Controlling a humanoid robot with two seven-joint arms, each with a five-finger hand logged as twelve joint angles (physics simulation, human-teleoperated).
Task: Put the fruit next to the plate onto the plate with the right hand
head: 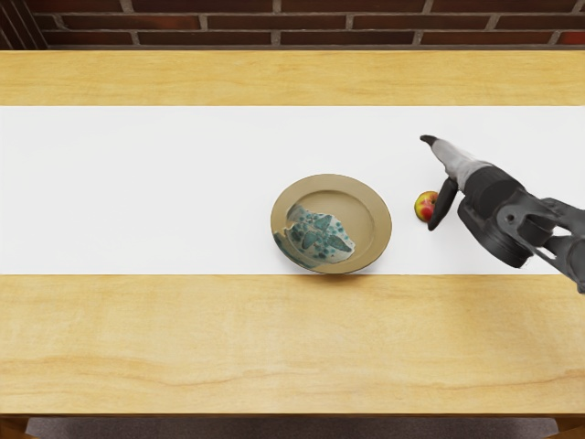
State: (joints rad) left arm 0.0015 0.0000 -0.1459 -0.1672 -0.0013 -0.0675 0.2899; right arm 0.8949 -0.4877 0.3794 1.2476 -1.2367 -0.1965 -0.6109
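Observation:
A small red and yellow fruit (425, 206) lies on the white runner just right of the plate (370, 203). The plate is round, tan-rimmed, with a teal pattern in its bowl. My right hand (441, 179) comes in from the right edge and hangs right beside the fruit. Its fingers (442, 203) are spread: one dark fingertip reaches down against the fruit's right side, another points up and left. Nothing is in the hand. The left arm does not show.
A white runner (164, 187) crosses the wooden table (274, 338) from left to right. A brick wall (292, 23) stands behind the table's far edge.

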